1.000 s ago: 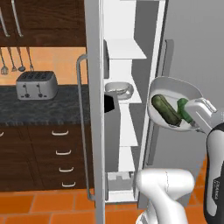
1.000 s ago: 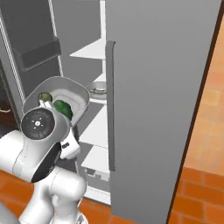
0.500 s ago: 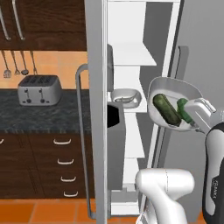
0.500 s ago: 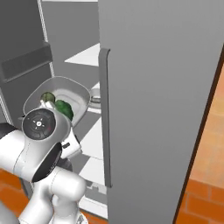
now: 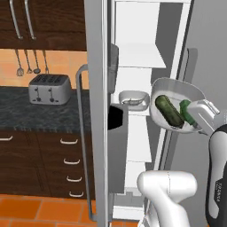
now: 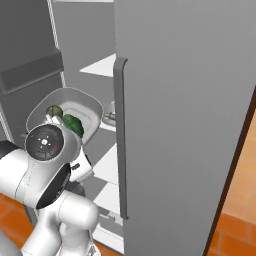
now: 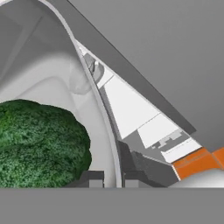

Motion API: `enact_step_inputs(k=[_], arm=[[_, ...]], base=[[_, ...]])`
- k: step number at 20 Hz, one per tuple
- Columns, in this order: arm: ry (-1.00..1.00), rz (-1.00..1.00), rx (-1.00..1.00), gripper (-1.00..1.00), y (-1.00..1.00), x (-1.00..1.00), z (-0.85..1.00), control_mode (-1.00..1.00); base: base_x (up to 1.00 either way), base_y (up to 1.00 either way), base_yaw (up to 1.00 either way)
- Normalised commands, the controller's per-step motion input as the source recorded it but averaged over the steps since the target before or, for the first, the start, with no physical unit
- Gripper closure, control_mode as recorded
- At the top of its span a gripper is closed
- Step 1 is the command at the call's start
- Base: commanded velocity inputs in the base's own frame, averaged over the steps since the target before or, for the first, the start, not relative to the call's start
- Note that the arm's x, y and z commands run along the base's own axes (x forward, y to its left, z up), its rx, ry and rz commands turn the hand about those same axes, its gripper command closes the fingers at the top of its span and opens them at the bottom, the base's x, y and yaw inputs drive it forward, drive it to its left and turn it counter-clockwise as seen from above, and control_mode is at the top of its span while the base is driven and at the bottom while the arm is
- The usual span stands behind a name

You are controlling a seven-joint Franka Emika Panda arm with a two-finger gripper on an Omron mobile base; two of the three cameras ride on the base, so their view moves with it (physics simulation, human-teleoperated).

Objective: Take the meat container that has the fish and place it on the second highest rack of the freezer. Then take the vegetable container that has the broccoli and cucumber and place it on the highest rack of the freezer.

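The freezer (image 5: pixel 146 66) stood open, its white shelves bare but for the meat container (image 5: pixel 134 99) resting on a middle rack, well inside. In front of the shelves, out in the air, the vegetable container (image 5: pixel 177 95) was tipped steeply toward the room, the cucumber (image 5: pixel 168 111) lying along its floor and the broccoli (image 7: pixel 41 140) lodged at the lower rim beside the hand. The gripper (image 7: pixel 110 180) was pinched tight on that container's rim, one finger inside the wall, one outside.
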Motion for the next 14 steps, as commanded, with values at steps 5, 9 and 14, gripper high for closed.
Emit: enact_step_inputs(k=[5,9,14], arm=[[0.00,0.00,0.00,1.00,0.00,0.00,0.00,1.00],[0.00,0.00,0.00,1.00,0.00,0.00,0.00,1.00],[0.00,0.06,-0.07,1.00,0.15,-0.06,0.23,-1.00]], base=[[0.19,0.26,0.34],[0.20,0.15,0.29],[0.00,0.14,0.16]])
